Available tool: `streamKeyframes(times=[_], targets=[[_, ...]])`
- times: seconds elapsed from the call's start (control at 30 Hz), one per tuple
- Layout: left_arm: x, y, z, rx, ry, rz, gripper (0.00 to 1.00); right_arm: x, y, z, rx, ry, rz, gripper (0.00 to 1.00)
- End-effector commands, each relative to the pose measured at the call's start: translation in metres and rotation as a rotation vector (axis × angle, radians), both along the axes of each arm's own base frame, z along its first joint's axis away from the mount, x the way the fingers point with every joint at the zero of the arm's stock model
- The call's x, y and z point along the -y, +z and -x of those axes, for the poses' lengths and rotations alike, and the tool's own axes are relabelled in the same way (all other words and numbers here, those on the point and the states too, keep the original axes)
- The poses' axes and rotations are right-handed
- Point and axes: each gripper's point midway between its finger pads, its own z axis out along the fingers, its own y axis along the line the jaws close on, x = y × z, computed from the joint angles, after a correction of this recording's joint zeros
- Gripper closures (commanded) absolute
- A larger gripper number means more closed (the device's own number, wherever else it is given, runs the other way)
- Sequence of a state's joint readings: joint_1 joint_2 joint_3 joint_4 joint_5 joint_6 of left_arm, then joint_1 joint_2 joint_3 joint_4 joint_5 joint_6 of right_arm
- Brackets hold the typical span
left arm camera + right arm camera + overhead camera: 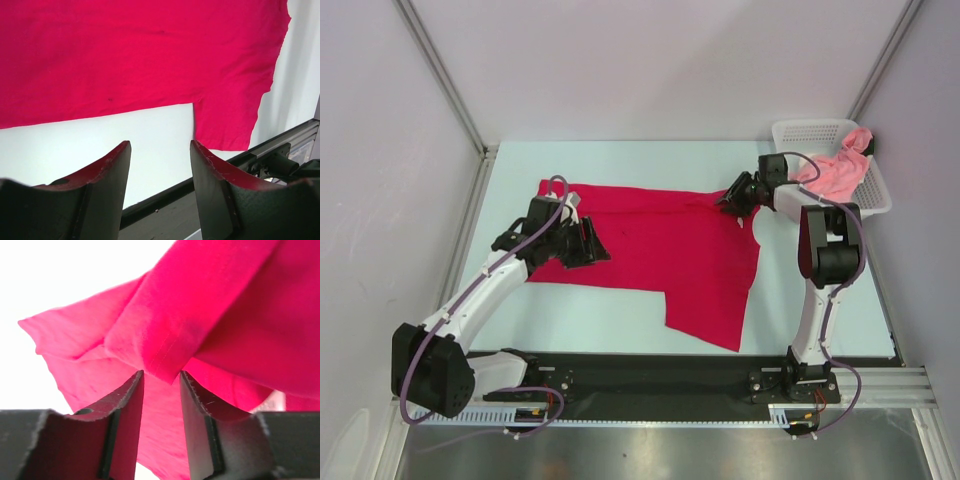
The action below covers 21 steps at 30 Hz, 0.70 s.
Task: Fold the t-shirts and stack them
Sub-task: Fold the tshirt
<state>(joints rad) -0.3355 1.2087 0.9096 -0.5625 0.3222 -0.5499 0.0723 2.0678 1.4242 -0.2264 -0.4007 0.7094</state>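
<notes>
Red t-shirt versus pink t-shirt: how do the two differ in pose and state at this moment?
The red t-shirt lies spread mostly flat on the table; the pink t-shirt sits bunched in the white basket at the far right corner. The right claw is closing on a raised fold of the red t-shirt; no claw touches the pink t-shirt. Both are soft cloth, and neither is neatly folded.

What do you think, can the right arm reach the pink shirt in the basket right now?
Probably not yet: the right hand is closing on the red shirt. Once freed, the pink shirt lies uncovered in the basket close beside it.
</notes>
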Motion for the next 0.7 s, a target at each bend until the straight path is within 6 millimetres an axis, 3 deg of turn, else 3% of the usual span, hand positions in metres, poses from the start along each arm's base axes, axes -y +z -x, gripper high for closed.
streamKeyframes(times=[0.0, 0.43, 0.57, 0.67], targets=[[0.0055, 0.0062, 0.0014, 0.019, -0.014, 0.027, 0.43, -0.0102, 0.0106, -0.0147, 0.04, 0.002, -0.073, 0.62], [0.0057, 0.0058, -0.0002, 0.02, -0.015, 0.024, 0.43, -0.0116, 0.0044, -0.02, 0.029, -0.018, -0.092, 0.63], [0.0057, 0.0069, -0.0009, 0.023, -0.014, 0.024, 0.43, -0.0125, 0.0035, -0.0242, 0.019, -0.024, -0.111, 0.78], [0.0052, 0.0065, -0.0009, 0.025, -0.014, 0.021, 0.43, -0.0143, 0.0084, -0.0162, 0.01, -0.016, -0.114, 0.9]])
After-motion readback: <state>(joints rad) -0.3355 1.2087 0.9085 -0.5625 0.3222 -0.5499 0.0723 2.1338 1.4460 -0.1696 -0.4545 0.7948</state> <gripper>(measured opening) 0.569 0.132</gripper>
